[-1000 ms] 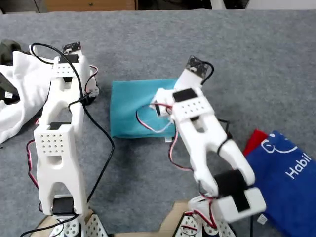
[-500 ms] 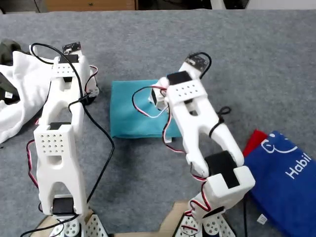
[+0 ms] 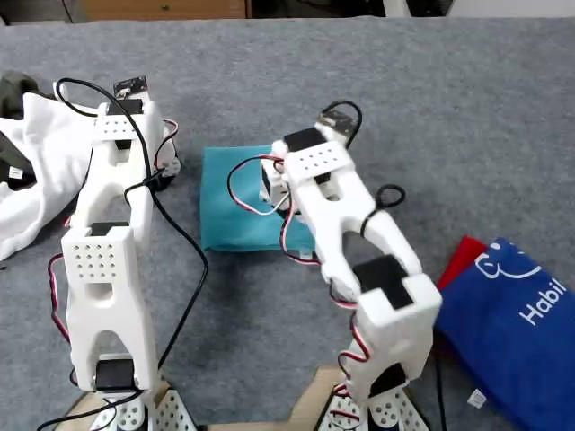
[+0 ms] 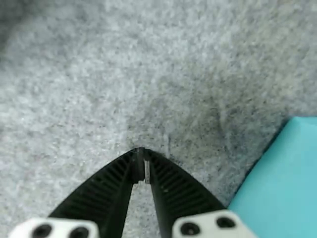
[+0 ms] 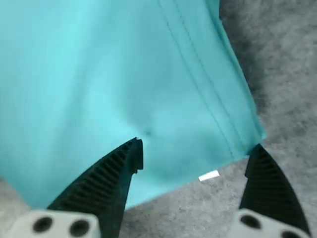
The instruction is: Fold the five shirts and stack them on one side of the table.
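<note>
A folded teal shirt (image 3: pixel 235 199) lies flat in the middle of the grey table. My right gripper (image 5: pixel 195 157) is open just above it, one finger over the cloth and the other beyond its hemmed edge (image 5: pixel 218 119), where a small white tag (image 5: pixel 208 175) sticks out. The right arm (image 3: pixel 337 211) covers the shirt's right part in the high view. My left gripper (image 4: pixel 141 166) is shut on nothing, low over bare grey felt beside the teal shirt's corner (image 4: pixel 282 178). The left arm (image 3: pixel 112 206) stands to the left of the shirt.
A crumpled white shirt (image 3: pixel 31 166) lies at the left edge with a dark garment (image 3: pixel 13 90) behind it. A blue shirt with white print (image 3: pixel 521 332) lies over a red one (image 3: pixel 460 256) at the right front. The far strip of the table (image 3: pixel 404 72) is bare felt.
The right arm has swung left over the teal shirt, its wrist now further over the cloth. The left arm has kept still.
</note>
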`<state>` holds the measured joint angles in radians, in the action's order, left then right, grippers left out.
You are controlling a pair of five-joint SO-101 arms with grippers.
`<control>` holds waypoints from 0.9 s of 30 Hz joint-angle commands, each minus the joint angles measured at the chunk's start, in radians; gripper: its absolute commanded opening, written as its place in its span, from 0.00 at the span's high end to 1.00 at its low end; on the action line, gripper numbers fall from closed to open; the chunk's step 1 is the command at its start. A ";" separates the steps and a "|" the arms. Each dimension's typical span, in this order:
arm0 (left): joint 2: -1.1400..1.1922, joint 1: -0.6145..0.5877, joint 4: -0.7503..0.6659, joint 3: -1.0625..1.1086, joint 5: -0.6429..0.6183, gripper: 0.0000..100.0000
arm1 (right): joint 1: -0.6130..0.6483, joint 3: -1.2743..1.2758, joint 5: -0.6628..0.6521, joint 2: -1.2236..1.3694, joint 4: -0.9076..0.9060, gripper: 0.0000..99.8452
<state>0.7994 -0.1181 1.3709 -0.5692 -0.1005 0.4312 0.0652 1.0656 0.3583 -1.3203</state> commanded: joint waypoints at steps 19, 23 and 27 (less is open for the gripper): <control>-0.004 -0.020 -0.032 -0.038 0.003 0.98 | -0.097 -0.030 -0.132 0.119 0.012 0.99; -0.004 -0.020 -0.032 -0.038 0.003 0.98 | -0.104 -0.033 -0.173 0.116 -0.060 0.99; -0.004 -0.020 -0.032 -0.038 0.003 0.98 | -0.104 -0.036 -0.175 0.114 -0.098 0.99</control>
<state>0.7994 -0.1181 1.3679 -0.5692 -0.1005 0.3330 0.0315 0.9014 0.4733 -1.3894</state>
